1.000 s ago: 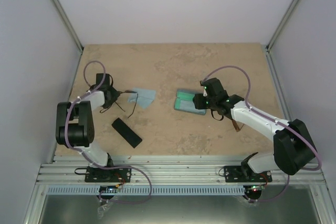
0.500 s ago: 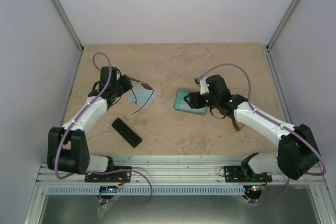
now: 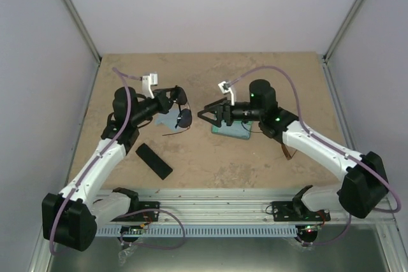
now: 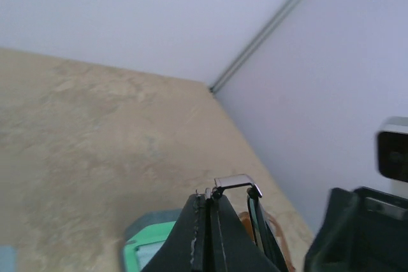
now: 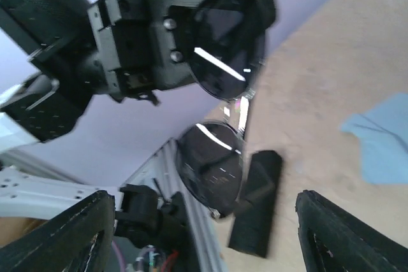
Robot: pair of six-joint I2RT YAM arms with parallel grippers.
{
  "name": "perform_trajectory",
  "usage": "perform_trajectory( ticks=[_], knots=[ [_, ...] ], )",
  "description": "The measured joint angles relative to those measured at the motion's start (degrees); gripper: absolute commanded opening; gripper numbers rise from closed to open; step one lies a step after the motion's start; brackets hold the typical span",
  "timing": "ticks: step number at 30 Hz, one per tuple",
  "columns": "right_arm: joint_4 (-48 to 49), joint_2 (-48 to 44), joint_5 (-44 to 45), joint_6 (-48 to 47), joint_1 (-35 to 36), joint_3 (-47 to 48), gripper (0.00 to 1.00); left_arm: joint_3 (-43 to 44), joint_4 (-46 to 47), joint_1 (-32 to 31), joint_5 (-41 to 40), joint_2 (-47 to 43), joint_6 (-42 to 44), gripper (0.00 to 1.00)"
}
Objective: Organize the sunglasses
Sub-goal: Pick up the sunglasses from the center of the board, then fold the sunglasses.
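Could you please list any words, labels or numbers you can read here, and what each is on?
None can be read. No lettering shows on the black sunglasses, the black case or the open case.
The white tab on the right wrist bears a dark mark too small to read.

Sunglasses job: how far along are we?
Done: nothing cased yet; the green-lined case lies open, no glasses visible in it. In hand: left jaws shut on the black sunglasses, raised off the table, facing the open right jaws. Left: casing that pair, then the brown pair by the right arm; the black case lies closed.
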Motion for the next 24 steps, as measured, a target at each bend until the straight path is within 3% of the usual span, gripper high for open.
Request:
perform_trajectory(
  ticks=[6, 13, 24],
  knots=[
    [4.37, 5.55, -2.75, 1.44, 5.64, 6.29, 0.68, -0.72, 4.94, -0.11, 7.56, -3.45, -1.97, 0.00],
    [7.10, 8.92, -4.55, 2.36, 7.48, 9.57, 0.37, -0.96, 7.78, -0.13, 13.05, -6.62, -3.80, 0.00],
    [11.54, 8.11, -7.10, 4.98, 8.33, 9.14, 0.22, -1.16, 8.59, -0.13, 18.62, -9.14, -4.31, 0.00]
  ],
)
